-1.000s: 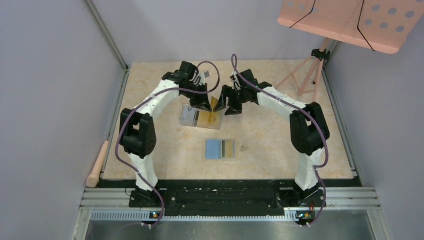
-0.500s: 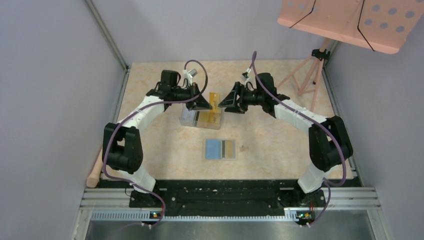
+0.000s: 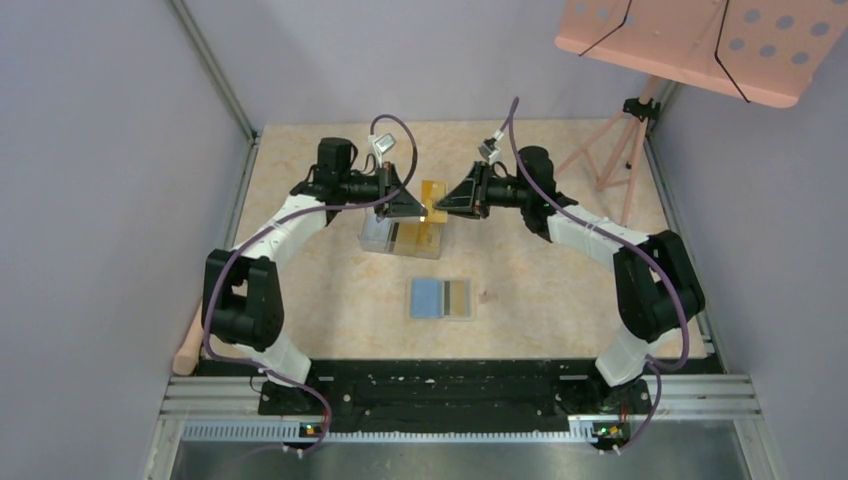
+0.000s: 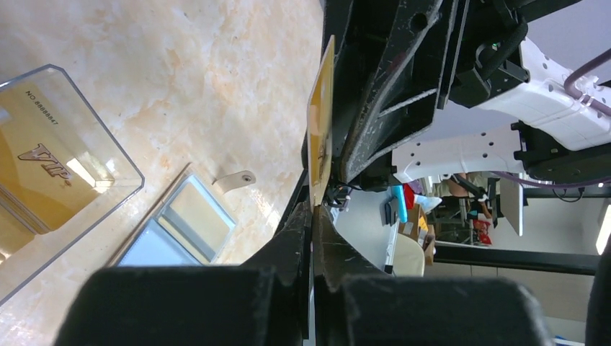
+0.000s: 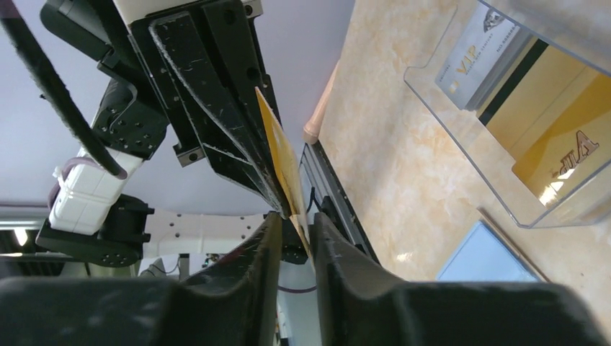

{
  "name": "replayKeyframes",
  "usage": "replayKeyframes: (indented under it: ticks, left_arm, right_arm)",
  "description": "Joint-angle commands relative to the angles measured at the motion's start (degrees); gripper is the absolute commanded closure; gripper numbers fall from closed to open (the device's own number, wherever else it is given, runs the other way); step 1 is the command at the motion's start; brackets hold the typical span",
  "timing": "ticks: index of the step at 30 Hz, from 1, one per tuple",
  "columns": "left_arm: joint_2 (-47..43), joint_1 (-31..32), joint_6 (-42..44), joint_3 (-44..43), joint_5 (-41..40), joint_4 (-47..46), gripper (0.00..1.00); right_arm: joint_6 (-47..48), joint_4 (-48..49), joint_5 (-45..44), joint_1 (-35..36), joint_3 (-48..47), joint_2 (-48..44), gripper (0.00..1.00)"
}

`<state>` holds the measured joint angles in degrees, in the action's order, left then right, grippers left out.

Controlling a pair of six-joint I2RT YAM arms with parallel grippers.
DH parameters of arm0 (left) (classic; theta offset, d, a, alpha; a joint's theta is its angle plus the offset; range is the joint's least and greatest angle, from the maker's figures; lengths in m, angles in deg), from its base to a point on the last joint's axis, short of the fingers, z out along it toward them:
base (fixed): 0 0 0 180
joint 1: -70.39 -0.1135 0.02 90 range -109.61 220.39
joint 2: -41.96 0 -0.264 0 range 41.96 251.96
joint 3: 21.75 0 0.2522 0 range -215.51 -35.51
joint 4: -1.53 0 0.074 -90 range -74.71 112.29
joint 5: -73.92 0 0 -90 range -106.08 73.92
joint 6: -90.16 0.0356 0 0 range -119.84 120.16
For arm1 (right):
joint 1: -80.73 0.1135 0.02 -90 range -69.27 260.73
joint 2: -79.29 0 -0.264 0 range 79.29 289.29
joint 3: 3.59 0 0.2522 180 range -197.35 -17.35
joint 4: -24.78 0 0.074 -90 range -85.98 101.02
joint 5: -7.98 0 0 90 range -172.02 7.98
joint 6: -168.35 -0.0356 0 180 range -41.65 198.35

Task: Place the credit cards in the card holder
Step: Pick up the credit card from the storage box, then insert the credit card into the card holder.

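Left gripper: clamped on gold card | right gripper: jaws around same card, can't tell if gripping

My bench: beige marbled table top, evenly lit. Lilac walls on three sides; grey metal post in the far left corner. Pink perforated stand on a tripod, far right. Wooden handle beside the left edge.

You see: clear rectangular plastic box on the beige marbled tabletop; pale wooden rod beside its left edge; pink perforated stand far right
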<state>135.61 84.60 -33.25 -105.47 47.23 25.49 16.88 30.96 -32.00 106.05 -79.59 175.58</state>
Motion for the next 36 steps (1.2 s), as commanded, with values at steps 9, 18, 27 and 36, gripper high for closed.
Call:
replayKeyframes:
  ticks: [9, 18, 27, 36]
  left_arm:
    - [-2.7, 0.3, 5.9, 2.3, 0.3, 5.0, 0.86]
    - [-4.4, 0.3, 11.0, 7.0, -7.7, 13.0, 0.69]
    - [-6.1, 0.2, 11.7, 15.6, -16.6, 17.1, 0.70]
    - [-3.7, 0.2, 10.5, 20.2, -23.5, 19.4, 0.80]
  right_arm:
    - [-1.3, 7.5, 2.2, 0.0, 1.4, 0.0, 1.00]
    - [4.6, -0.2, -0.3, 0.0, 6.8, -3.2, 1.00]
    - [10.4, -4.3, -1.9, 1.0, 18.6, -8.8, 1.00]
    - [11.0, -1.6, -6.6, 7.4, 24.7, -7.0, 1.00]
